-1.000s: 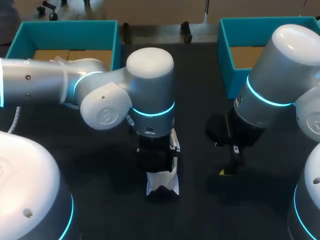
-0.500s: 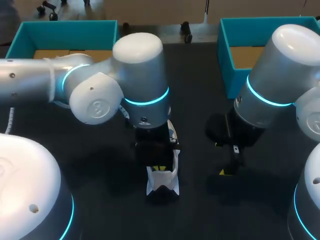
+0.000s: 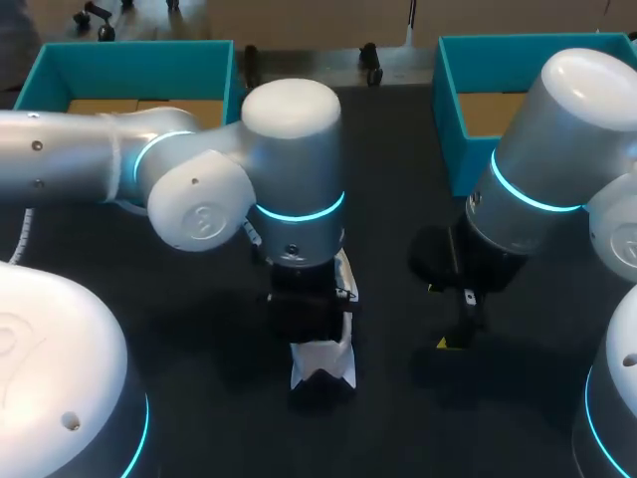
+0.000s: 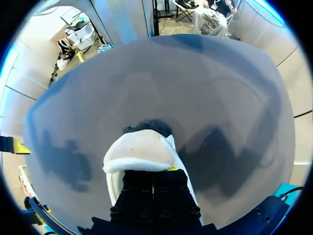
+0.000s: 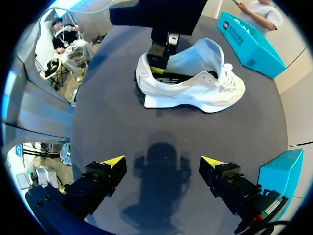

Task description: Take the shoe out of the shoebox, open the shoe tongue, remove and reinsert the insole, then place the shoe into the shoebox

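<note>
A white shoe [image 3: 323,365] lies on its sole on the dark table, in the middle near the front. My left gripper [image 4: 154,172] stands straight over its heel end [image 4: 139,149] with the fingers shut and pushed down into the opening. In the right wrist view those fingers [image 5: 157,61] reach into the shoe [image 5: 205,85] at the heel, above a dark insole [image 5: 183,78]; whether they pinch anything is hidden. My right gripper [image 5: 164,164] hangs wide open over bare table to the right of the shoe, with nothing between its fingers.
Two teal shoeboxes stand at the back, one at the left [image 3: 129,55] and one at the right [image 3: 450,110]. The left arm's big elbow [image 3: 294,169] covers the table's middle. The right arm's wrist [image 3: 468,269] hangs beside the shoe.
The left arm shifted up and back to the left, its fingers still in the heel of the shoe. The right arm stayed still.
</note>
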Robot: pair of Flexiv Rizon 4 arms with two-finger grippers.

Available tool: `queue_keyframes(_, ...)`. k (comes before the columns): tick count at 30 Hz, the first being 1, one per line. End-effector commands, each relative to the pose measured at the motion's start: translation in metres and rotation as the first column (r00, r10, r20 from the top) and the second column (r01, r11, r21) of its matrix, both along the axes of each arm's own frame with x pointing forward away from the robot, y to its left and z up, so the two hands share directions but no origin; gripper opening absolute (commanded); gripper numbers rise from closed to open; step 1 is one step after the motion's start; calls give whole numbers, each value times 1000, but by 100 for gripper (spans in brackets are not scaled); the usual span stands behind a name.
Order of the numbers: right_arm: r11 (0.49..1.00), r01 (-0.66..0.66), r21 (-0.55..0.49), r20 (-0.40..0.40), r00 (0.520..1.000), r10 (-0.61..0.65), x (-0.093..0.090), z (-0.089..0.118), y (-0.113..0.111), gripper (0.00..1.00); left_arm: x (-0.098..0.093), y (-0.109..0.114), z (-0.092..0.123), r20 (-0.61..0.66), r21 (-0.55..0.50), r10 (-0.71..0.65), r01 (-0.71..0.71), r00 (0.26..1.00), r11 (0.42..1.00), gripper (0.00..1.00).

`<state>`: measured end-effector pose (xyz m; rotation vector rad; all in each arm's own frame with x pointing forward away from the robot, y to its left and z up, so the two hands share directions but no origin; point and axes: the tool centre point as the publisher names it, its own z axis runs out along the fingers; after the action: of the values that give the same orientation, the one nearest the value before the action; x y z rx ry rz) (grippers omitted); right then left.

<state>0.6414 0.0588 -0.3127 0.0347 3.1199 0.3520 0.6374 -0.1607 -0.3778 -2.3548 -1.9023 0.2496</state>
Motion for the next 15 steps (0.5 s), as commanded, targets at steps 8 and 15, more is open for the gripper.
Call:
queue_keyframes(8,1000,0,2,2,1000,0,-1,-1,0,100,7,-11,-31,35,19,16,-17,999,1000,0)
queue_keyframes(15,1000,0,2,2,1000,0,-1,-1,0,100,16,-11,-16,51,-36,69,-67,996,997,0)
